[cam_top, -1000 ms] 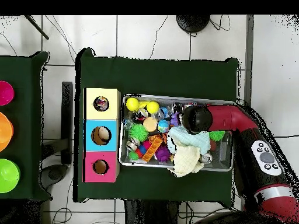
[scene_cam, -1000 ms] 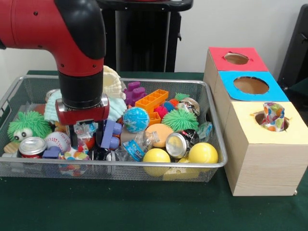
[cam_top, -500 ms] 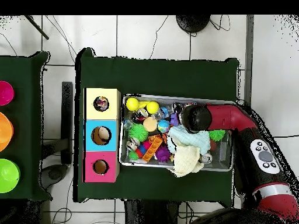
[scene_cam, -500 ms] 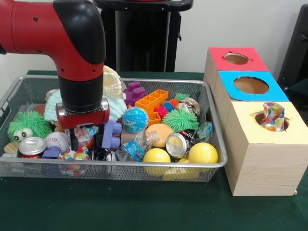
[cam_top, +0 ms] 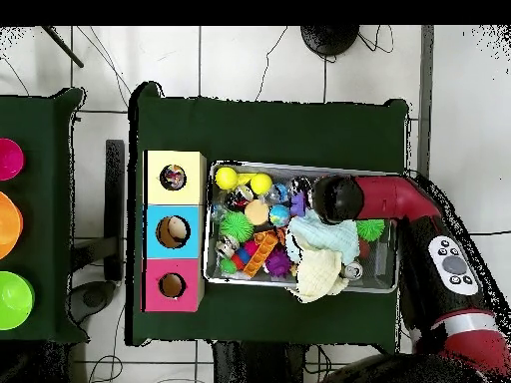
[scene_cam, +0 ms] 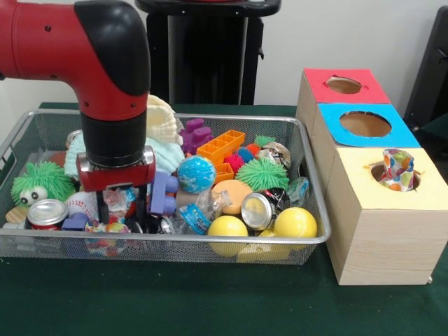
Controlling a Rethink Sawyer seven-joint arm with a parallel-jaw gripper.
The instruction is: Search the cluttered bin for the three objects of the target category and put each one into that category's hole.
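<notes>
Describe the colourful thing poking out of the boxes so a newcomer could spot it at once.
Beside the wire basket stands a row of three wooden boxes. Take the yellow-topped one: a crumpled spotted wrapper sticks up from its hole, while the blue and red boxes' holes show nothing.

One wire bin (scene_cam: 308,183), crammed. Three boxes in a row at 3 o'clock of it: one red-topped box (scene_cam: 343,85), one blue-topped box (scene_cam: 364,124), one yellow-topped box (scene_cam: 392,183), each with one round hole; one spotted wrapper (scene_cam: 397,168) stuck in the yellow one's hole. Inside the bin: two yellow balls (scene_cam: 227,226) (scene_cam: 295,222), one blue globe ball (scene_cam: 196,173), one baseball (scene_cam: 82,204), one peach ball (scene_cam: 232,193). Two green spiky balls (scene_cam: 260,173) (scene_cam: 40,183), the 9 o'clock one with eyes. One orange brick (scene_cam: 220,145), two purple bricks (scene_cam: 194,133) (scene_cam: 163,193). Several small tins (scene_cam: 46,212) (scene_cam: 256,210). One cream cloth (scene_cam: 161,119).
</notes>
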